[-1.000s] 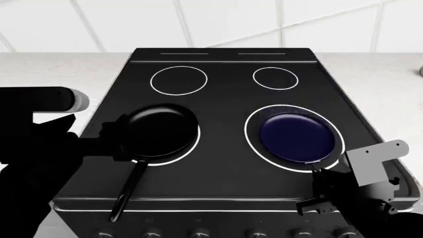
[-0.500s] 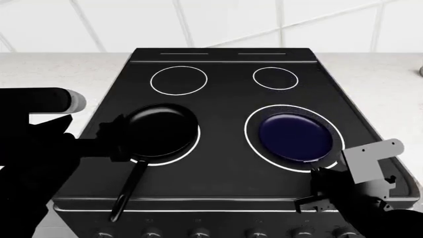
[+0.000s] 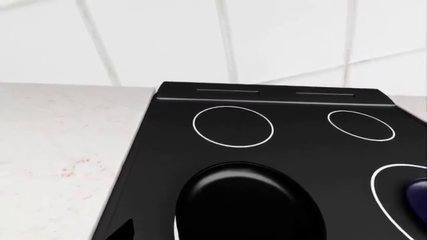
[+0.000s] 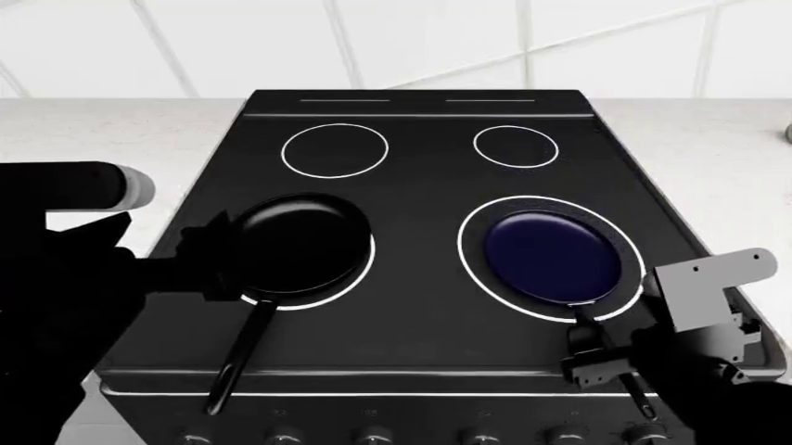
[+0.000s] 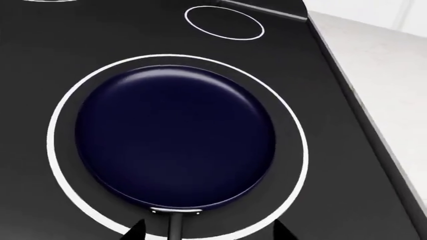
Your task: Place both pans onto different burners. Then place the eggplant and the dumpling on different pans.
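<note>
On the flat black glass cooktop (image 4: 421, 176), toward its front-left corner, the glossy black round frying pan (image 4: 300, 243) covers most of the front-left white ring burner (image 4: 367, 260), with its thin black handle running toward the front edge. The left gripper (image 4: 204, 260) sits just beside that pan's left rim; whether its jaws are parted or closed cannot be told. Toward the front-right corner, the dark navy blue round frying pan (image 5: 175, 136) lies inside the large front-right white ring burner (image 5: 63, 107). The right gripper (image 4: 594, 357) hangs over this pan's handle, near the front edge, jaws spread and holding nothing. Both pans look placed, so that stage seems done. The eggplant and the dumpling appear in no view; both transfers remain.
</note>
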